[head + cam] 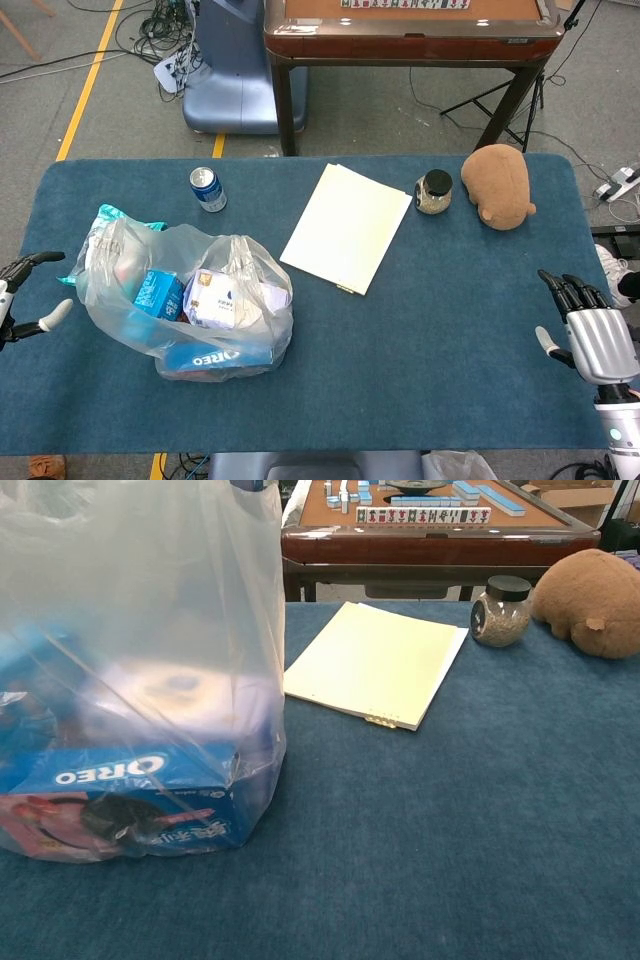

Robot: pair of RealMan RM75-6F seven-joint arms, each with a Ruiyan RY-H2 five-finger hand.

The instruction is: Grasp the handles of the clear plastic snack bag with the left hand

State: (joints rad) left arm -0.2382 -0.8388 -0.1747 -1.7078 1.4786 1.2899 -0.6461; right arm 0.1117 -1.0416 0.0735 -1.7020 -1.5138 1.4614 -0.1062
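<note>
None of the grasp is done, by my reckoning. The left hand (22,300) hovers at the table's near-left edge, only partly inside the head view, with its dark fingers (30,262) and pale thumb spread apart and nothing between them. The chest view does not show it at all.

Just to the right of those fingers, with a strip of bare blue cloth between, stands the bag (190,300). Nothing touches it. It is clear plastic, slumped and open at the top, full of snack boxes, an Oreo box (120,780) at the front. Its handles are hard for me to pick out. One upright fold (240,255) rises on the bag's far-right side, away from the hand, and the crumpled plastic at the upper left, nearer the fingers, may be the other, but I cannot tell for sure.

What is left, as I judge it, is the whole job: bring the hand in over the bag, gather the loops and close on them.

Beyond the bag, farther from the fingers, stands a can (208,189). Then come a paper pad (347,227), a jar (434,192) and a brown plush toy (498,186). Right across the table (450,330) the right hand (590,340) hovers near the edge, fingers apart, holding nothing.
</note>
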